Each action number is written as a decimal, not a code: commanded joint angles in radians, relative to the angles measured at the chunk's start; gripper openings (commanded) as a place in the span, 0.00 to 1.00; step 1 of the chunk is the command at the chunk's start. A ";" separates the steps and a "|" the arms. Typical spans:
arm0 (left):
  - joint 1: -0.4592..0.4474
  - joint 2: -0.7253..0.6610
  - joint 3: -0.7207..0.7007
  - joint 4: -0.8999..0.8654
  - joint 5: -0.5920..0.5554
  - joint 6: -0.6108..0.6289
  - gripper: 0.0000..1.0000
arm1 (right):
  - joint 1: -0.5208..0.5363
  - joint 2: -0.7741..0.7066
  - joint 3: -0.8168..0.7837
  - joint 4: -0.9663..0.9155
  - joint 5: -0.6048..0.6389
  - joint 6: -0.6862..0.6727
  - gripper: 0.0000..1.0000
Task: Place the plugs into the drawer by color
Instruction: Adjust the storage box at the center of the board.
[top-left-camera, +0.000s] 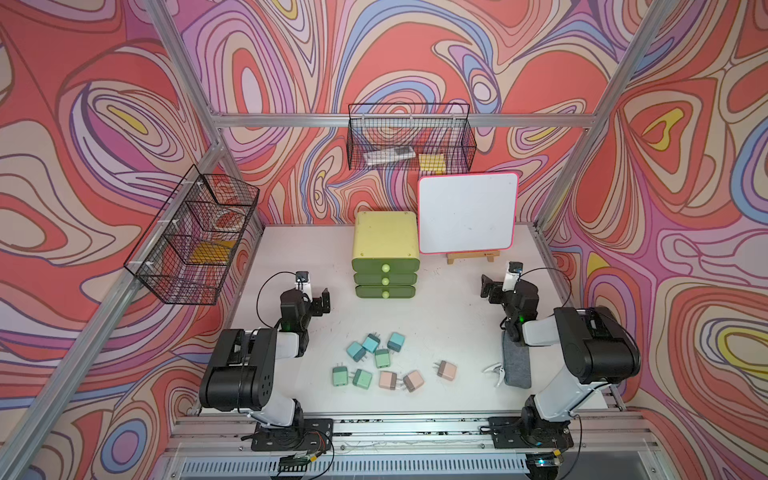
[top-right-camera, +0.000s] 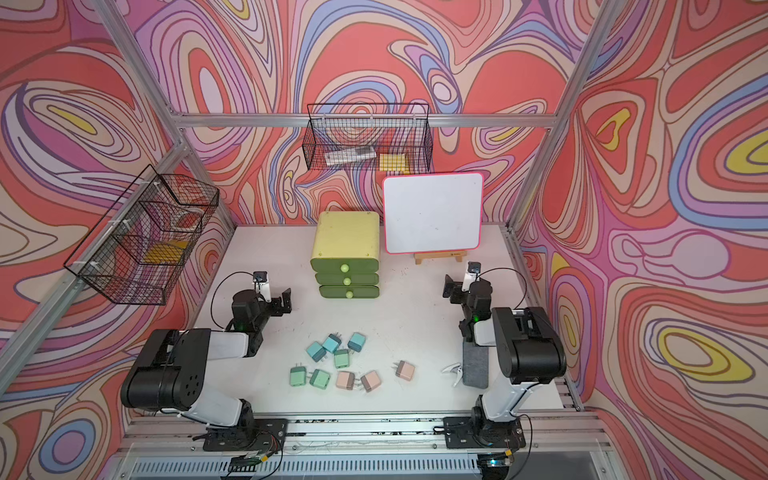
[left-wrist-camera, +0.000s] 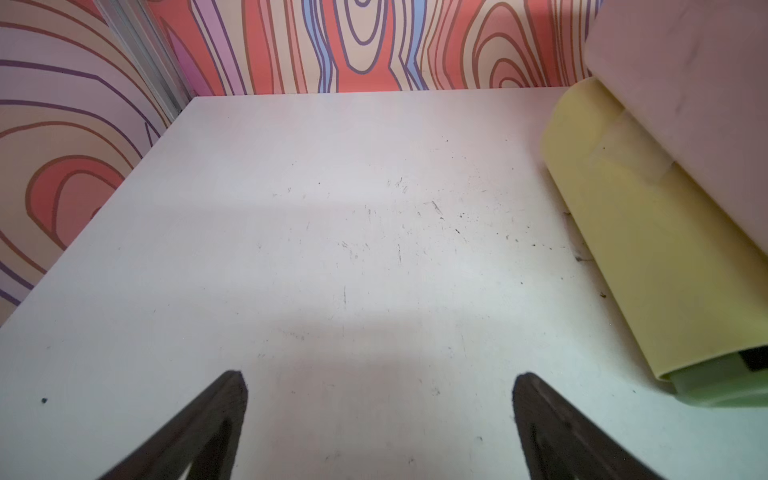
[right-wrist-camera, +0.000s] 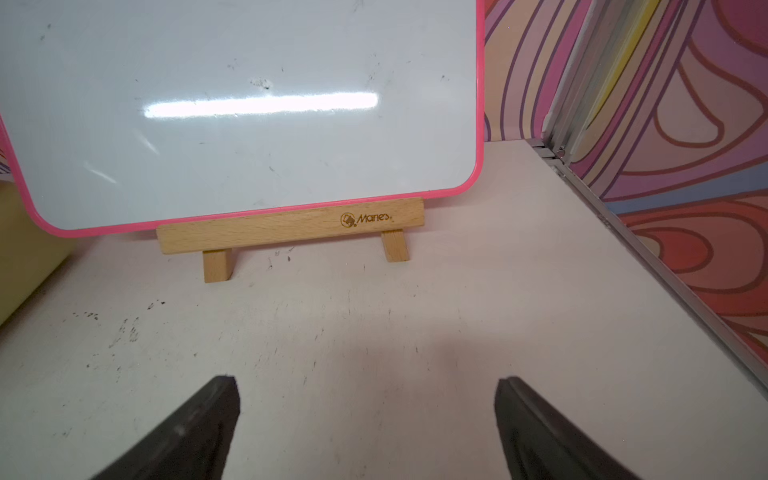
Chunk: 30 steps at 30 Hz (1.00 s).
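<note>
**Top views.** In both top views the drawer (top-left-camera: 385, 266) stands at the back of the bench (top-left-camera: 453, 332) with all three fronts shut. The nine plugs (top-left-camera: 382, 358) lie loose in front of it, and several are touching. The left pincer (top-left-camera: 322, 301) hangs on one side of the drawer and the right pincer (top-left-camera: 490, 289) on the other. Both are empty.

**Left wrist view.** The fingers (left-wrist-camera: 224, 411) are spread wide over bare bench, with the drawer's side close by.

**Right wrist view.** The fingers (right-wrist-camera: 208, 415) are spread wide, facing the whiteboard (right-wrist-camera: 249, 104) beside the drawer.

**Risks.**
- Pulling a knob (top-left-camera: 385, 281) may drag the light chest forward instead of opening it.
- Among the crowded plugs, a grasp may catch two at once or scatter the neighbours.
</note>
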 joint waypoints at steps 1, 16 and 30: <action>0.006 -0.011 -0.007 0.023 0.016 -0.007 0.99 | 0.004 -0.007 0.000 0.006 0.000 -0.006 0.98; 0.006 -0.010 -0.007 0.023 0.016 -0.007 0.99 | 0.005 -0.009 0.001 0.002 0.012 -0.004 0.98; -0.049 -0.328 0.338 -0.791 -0.423 -0.310 0.99 | 0.195 -0.344 0.294 -0.738 0.230 0.326 0.98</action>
